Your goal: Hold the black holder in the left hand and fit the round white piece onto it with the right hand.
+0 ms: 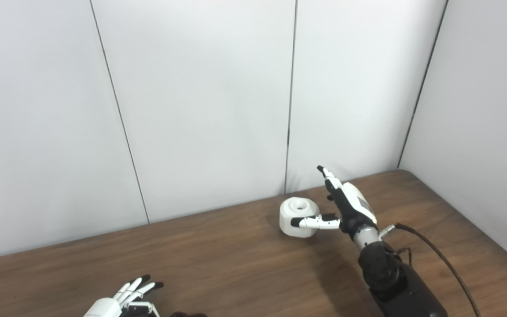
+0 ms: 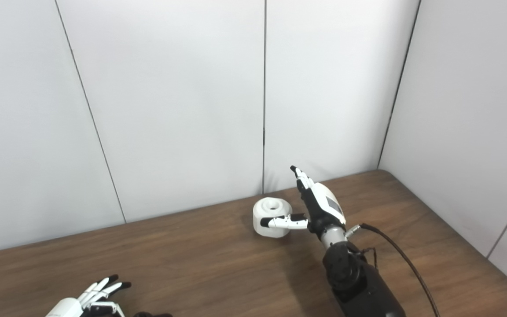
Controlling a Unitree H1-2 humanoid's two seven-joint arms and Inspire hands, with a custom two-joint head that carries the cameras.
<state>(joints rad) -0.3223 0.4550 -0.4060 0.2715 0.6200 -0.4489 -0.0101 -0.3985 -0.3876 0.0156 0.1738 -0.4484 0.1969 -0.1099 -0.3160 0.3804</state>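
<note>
The round white piece stands on the brown table near the back wall, with a hole in its top. My right hand is just to its right, open, fingers pointing up and away, the thumb stretched across the front of the piece. My left hand lies low at the bottom left edge, open with fingers spread. A small dark shape, perhaps the black holder, shows at the bottom edge just right of the left hand; most of it is cut off.
White wall panels close the table at the back and on the right. A black cable runs from the right wrist down toward the bottom right.
</note>
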